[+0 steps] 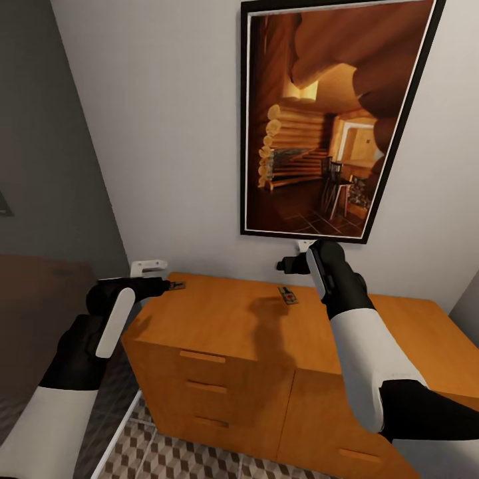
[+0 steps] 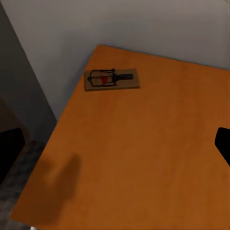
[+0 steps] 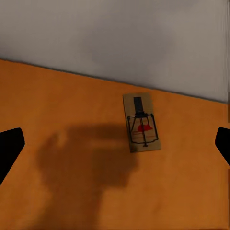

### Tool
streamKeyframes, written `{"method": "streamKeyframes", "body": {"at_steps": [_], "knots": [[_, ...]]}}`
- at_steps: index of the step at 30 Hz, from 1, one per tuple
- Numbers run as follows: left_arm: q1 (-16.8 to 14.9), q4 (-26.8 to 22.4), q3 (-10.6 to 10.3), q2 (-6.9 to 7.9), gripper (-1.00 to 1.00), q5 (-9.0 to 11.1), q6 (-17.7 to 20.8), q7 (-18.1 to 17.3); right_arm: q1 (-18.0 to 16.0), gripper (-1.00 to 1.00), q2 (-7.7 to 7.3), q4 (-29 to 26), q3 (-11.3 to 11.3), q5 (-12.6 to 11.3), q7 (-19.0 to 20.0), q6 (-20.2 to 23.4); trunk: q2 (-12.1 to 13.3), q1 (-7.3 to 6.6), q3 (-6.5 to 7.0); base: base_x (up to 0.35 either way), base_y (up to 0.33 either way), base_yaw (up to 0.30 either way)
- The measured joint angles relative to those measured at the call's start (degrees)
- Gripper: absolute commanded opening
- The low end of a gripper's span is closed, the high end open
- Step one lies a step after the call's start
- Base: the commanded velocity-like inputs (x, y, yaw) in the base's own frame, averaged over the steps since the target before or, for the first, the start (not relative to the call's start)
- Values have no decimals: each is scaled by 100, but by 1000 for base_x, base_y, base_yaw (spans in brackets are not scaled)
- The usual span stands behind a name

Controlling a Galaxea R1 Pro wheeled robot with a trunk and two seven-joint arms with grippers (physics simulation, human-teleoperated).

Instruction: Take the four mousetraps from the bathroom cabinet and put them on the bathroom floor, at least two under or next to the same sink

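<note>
Two mousetraps lie on the flat top of the orange-brown cabinet (image 1: 219, 319). One mousetrap (image 1: 176, 286) (image 2: 112, 79) sits by the back left corner. My left gripper (image 1: 159, 287) (image 2: 115, 148) hovers just short of it, open and holding nothing. The other mousetrap (image 1: 287, 295) (image 3: 141, 123) lies near the back wall in the middle. My right gripper (image 1: 287, 265) (image 3: 115, 143) hangs above it, with its black fingertips (image 3: 9, 143) spread wide and nothing between them. A strip of the cube-patterned bathroom floor (image 1: 199, 459) runs in front of the cabinet.
A large framed picture (image 1: 326, 120) hangs on the white wall right behind the cabinet. A grey wall and a dark brown surface (image 1: 33, 299) stand to the left. A small white part of my left gripper shows by the cabinet's left corner. Drawer fronts with bar handles (image 1: 203, 356) face me.
</note>
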Motion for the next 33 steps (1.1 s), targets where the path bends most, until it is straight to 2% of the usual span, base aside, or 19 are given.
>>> {"method": "streamKeyframes", "body": {"at_steps": [15, 33], "knots": [[0, 0, 0, -41, 100, 13, -1, 3, 0, 100, -35, 5, -102, -7, 0, 0, 0, 0, 0, 0, -128, 0], [0, 0, 0, -49, 100, 4, -2, 18, 0, 100, -18, 7, -104, -8, 0, 0, 0, 0, 0, 0, -22, 0]]}}
